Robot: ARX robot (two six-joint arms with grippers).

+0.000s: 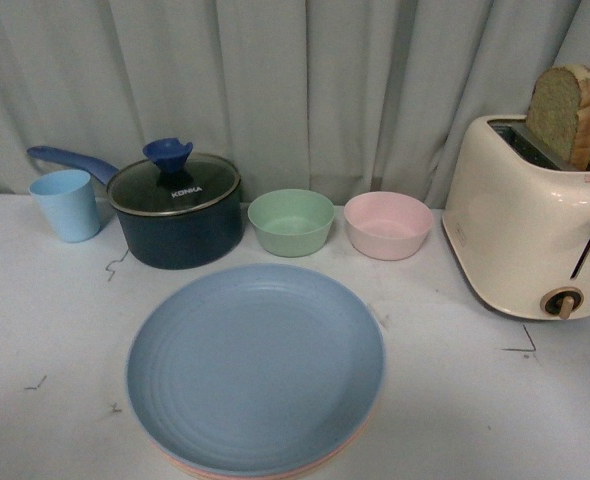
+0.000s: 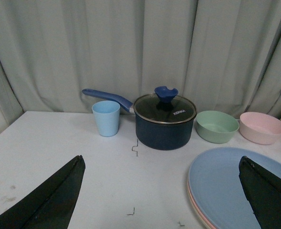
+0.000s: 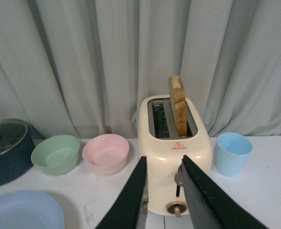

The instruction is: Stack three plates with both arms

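- Pale grey-green curtain (image 1: pixel 305 90) across the whole back, hanging in deep vertical folds down to the table's far edge.
- White table (image 1: pixel 455 400) filling the foreground, matte, lightly scuffed, with small dark corner marks (image 1: pixel 523 346) dotted over the surface.
- Left table edge visible in the left wrist view, curtain wrapping round that corner.
- Soft, even, rather dim light; faint shadows only, slight cool cast.
- No wall, floor or window visible behind the curtain folds.
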